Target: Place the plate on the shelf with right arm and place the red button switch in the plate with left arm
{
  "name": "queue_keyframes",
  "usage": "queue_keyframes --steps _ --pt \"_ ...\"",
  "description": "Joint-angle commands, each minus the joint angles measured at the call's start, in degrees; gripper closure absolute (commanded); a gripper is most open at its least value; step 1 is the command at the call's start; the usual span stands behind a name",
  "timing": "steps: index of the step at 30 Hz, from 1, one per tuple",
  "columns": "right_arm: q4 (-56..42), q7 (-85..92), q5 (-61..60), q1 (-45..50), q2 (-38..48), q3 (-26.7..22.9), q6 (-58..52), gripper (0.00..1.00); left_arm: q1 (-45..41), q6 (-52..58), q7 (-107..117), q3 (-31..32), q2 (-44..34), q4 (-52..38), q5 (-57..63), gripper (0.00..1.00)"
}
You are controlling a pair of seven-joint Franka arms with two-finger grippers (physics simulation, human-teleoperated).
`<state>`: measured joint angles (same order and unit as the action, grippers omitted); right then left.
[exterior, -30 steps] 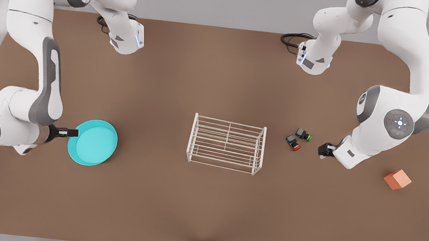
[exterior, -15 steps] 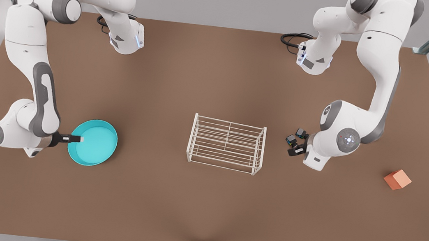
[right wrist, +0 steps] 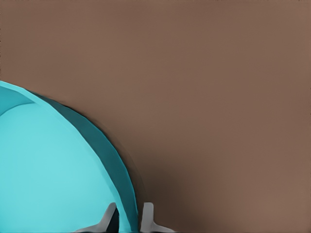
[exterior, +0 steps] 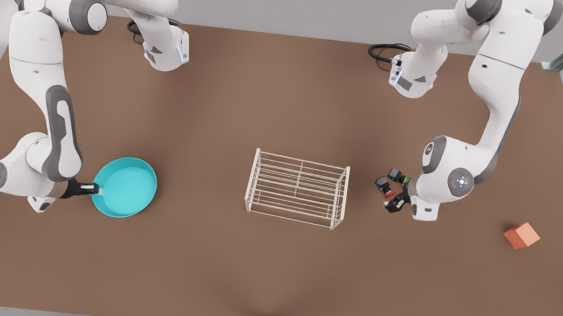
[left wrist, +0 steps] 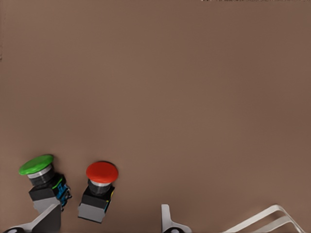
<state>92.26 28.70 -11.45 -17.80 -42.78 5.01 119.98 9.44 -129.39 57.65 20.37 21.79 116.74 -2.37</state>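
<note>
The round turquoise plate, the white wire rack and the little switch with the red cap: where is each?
Turquoise plate (exterior: 127,191), front view, on its flat inside.
White wire rack (exterior: 299,179), front view, on its top grid.
Red-capped switch (left wrist: 102,172), left wrist view, on its cap.

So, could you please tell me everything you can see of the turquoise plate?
The plate is a round, shallow turquoise dish with a raised, darker-shaded rim and a smooth, plain inner face, plastic-looking. It sits toward the front view's left on the brown table, well apart from the white wire shelf. The right gripper straddles its rim, one finger inside and one outside, closed on the edge.
</note>
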Motion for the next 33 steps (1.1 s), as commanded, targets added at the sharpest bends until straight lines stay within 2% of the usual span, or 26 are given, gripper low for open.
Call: queue_keyframes --steps 1,4,9,13,19,22,29,33 --pt "-0.24 6.72 -0.15 -0.04 0.06 0.0 0.52 0.74 0.05 -1.91 5.55 0.02 0.27 0.15 0.26 0.0" --pt "-0.42 7.42 -0.23 -0.04 0.06 0.0 0.52 0.82 -0.13 -2.53 3.96 0.02 0.27 0.42 0.44 0.0" --pt "-2.35 7.34 -0.15 0.05 1.03 0.0 -2.12 0.85 -0.04 -4.37 1.77 0.02 0.27 2.61 3.51 0.0" --pt "-4.37 4.79 -0.23 0.4 5.77 0.71 -10.64 0.85 -0.04 -6.84 0.18 -0.06 0.62 4.2 4.48 0.0" --pt "-5.16 -5.58 0.38 0.49 12.63 6.07 -19.52 0.85 -0.04 -9.21 0.18 -0.06 1.15 5.6 4.92 0.0" --pt "-9.91 -14.54 0.73 0.66 12.81 12.13 -23.21 0.85 0.05 -9.38 0.1 -0.06 0.89 6.66 5.71 0.0" --pt "-16.67 -38.18 1.79 18.14 12.72 13.89 -23.83 0.85 -1.18 -8.51 1.94 0.46 -2.01 9.38 5.62 0.0" --pt "-20.54 -50.49 1.79 26.5 10.26 13.89 -20.42 0.85 -2.32 -8.59 2.38 0.46 -2.28 10.61 5.62 0.0"
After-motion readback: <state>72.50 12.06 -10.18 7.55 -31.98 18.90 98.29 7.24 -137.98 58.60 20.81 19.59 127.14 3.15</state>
